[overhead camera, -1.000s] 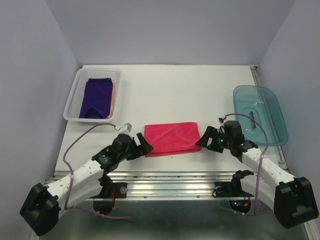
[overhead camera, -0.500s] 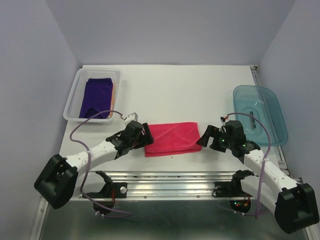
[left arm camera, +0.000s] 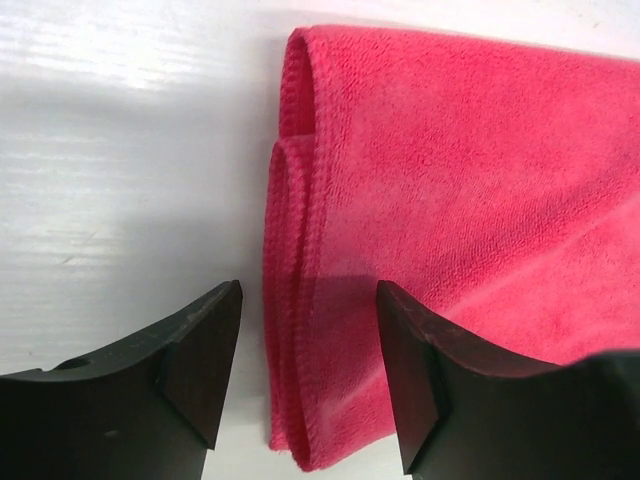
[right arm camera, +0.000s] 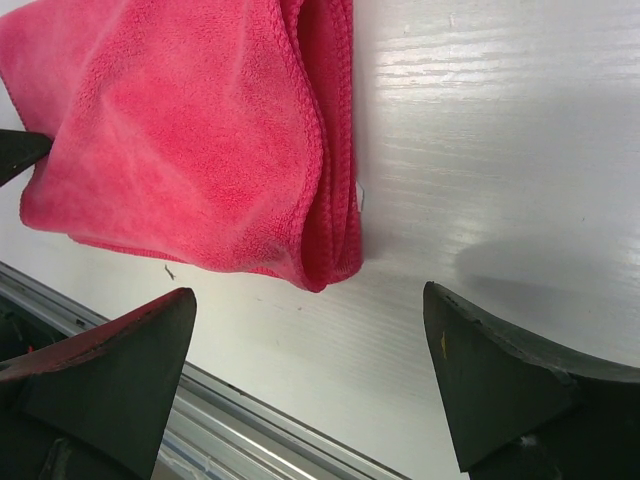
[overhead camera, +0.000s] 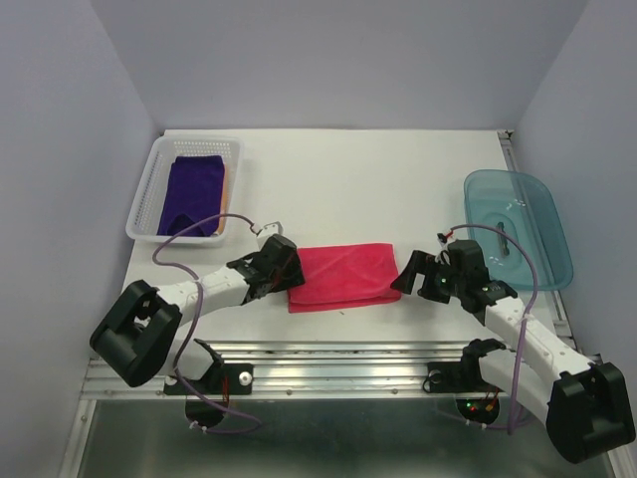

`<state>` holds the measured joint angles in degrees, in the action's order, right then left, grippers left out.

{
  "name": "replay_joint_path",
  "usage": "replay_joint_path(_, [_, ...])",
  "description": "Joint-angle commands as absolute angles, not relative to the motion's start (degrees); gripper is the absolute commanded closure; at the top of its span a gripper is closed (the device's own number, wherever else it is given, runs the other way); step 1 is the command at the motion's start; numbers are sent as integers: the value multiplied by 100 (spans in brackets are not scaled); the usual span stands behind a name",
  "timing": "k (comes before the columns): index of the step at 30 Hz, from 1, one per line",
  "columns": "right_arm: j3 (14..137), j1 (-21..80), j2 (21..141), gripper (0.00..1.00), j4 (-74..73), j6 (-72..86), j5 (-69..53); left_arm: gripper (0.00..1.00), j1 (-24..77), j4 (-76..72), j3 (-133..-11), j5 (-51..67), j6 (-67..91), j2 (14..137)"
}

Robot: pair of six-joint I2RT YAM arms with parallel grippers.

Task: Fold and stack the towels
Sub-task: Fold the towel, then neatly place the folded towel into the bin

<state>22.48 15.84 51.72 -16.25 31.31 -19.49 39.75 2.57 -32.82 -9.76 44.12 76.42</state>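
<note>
The pink-red towel (overhead camera: 343,276) lies folded on the white table near the front edge. My left gripper (overhead camera: 290,271) is open, and its fingers straddle the towel's left folded edge (left arm camera: 300,250), low over the table. My right gripper (overhead camera: 402,280) is open wide and empty just off the towel's right end; the towel's near corner (right arm camera: 325,262) sits just ahead of the gap between its fingers. The dark purple towel (overhead camera: 194,193) lies folded in the clear basket (overhead camera: 149,194), with a strip of the orange towel (overhead camera: 228,189) showing beside it.
The clear basket stands at the back left. A teal translucent tub (overhead camera: 519,227) stands at the right edge, close behind my right arm. The table's metal front rail (right arm camera: 230,410) runs just below the towel.
My left arm has swung in towards the towel, and its open gripper has moved a little back and down at the towel's left edge. The right gripper and the towel have hardly moved.
</note>
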Motion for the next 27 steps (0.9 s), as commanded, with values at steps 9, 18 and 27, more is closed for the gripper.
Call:
replay_joint_path(9, [2593, 1617, 5159, 0, -1441, 2971, -1960, 62, 4008, 554, -3682, -1020, 4087, 8630])
replay_joint_path(18, [2575, 1617, 5010, 0, -1371, 2962, -1960, 100, 4034, 1273, -4411, -1862, 3797, 8667])
replay_joint_path(27, [2514, 1608, 4834, 0, -1196, 2962, -2197, 100, 4254, 214, -5062, -1593, 1014, 7840])
